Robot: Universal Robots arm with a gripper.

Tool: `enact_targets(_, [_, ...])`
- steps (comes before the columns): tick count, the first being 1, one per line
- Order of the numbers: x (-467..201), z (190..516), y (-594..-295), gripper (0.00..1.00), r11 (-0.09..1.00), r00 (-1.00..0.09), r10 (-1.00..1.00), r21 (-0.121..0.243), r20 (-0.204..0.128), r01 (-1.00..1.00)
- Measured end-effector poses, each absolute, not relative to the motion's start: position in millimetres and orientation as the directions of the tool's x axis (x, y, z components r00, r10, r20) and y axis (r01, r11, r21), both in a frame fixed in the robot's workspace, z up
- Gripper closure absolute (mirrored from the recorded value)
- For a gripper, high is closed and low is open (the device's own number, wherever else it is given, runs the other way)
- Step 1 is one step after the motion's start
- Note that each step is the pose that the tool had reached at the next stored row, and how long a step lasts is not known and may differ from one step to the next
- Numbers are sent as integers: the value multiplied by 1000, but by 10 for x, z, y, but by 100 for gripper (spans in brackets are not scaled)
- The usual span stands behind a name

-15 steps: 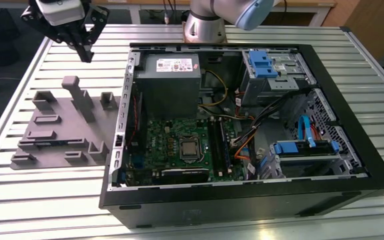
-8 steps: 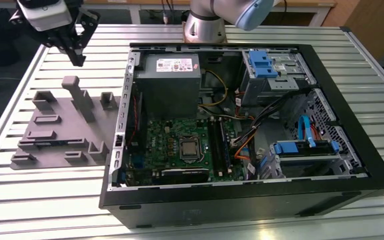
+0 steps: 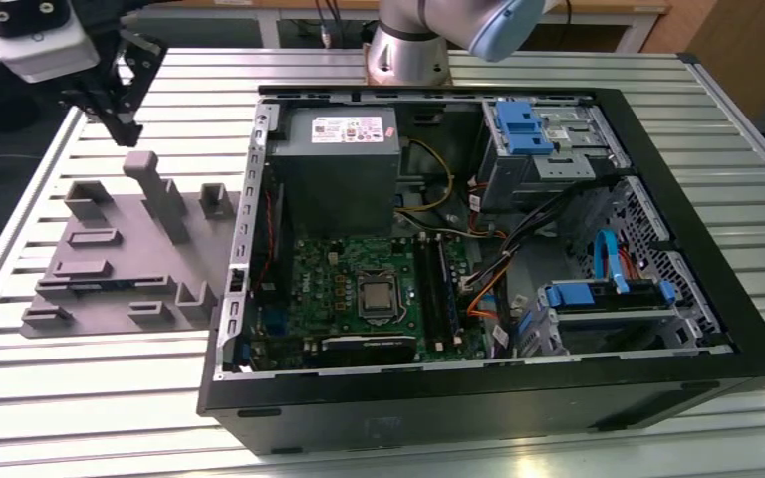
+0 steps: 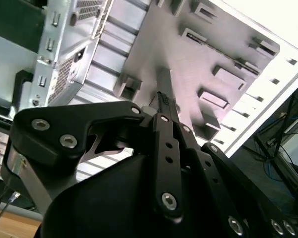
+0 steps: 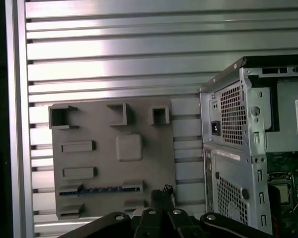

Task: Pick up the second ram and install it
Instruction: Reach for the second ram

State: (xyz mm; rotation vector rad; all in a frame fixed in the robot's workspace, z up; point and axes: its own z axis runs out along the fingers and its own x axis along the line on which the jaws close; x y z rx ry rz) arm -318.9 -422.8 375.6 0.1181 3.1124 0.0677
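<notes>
The second ram (image 5: pixel 99 189) is a narrow blue stick standing on edge in a slot of the grey holder tray (image 5: pixel 114 168). In the exterior view the second ram (image 3: pixel 91 284) reads as a dark line near the tray's front rows. My gripper (image 3: pixel 127 134) hangs above the far end of the tray (image 3: pixel 117 249), well above and behind the ram. Its fingers look pressed together with nothing between them. In the first wrist view the gripper (image 5: pixel 161 192) lies just beyond one end of the blue stick. In the second wrist view the gripper (image 4: pixel 161 98) points down at the tray (image 4: pixel 188 59).
An open black computer case (image 3: pixel 489 398) lies at the exterior view's right of the tray. Inside it sit the motherboard (image 3: pixel 356 289) with its memory slots (image 3: pixel 438 289), a grey power supply (image 3: pixel 336 169) and blue drive brackets (image 3: pixel 522 129). One tall post rises from the tray. A ribbed metal table (image 3: pixel 77 398) carries everything.
</notes>
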Motion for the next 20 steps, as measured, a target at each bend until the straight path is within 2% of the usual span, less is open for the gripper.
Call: enact_targets(20, [-3888, 3687, -4318, 89, 996, -997, 76, 44, -24, 75])
